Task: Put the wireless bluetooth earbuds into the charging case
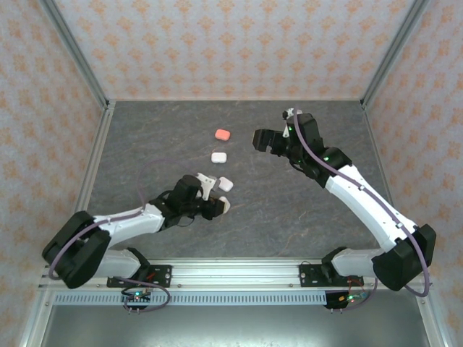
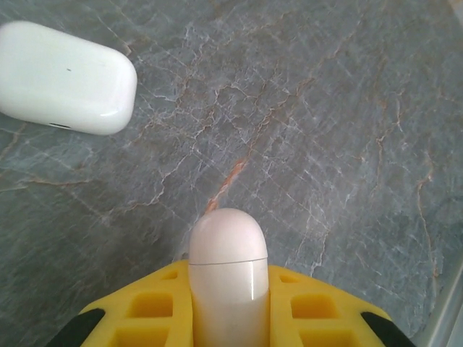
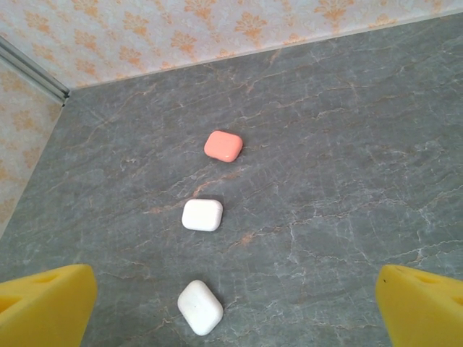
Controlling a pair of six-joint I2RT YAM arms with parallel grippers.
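My left gripper [image 1: 219, 207] is shut on a closed, pale rounded charging case [image 2: 228, 249], which stands upright between the yellow fingers [image 2: 148, 307] just over the table. A second white case [image 2: 65, 76] lies flat beyond it to the left. My right gripper [image 1: 264, 139] hangs open above the far middle of the table, its yellow fingertips [image 3: 43, 307] wide apart with nothing between them. Below it lie a coral-pink case [image 3: 223, 146], a white case [image 3: 202, 215] and another white case [image 3: 200, 307], all shut. The earbuds are out of view.
The grey marbled table [image 1: 304, 210] is walled by patterned panels [image 1: 231, 43] on three sides, with metal posts in the far corners. In the top view the three loose cases lie in a line: pink [image 1: 222, 134], white [image 1: 218, 156], white [image 1: 226, 183].
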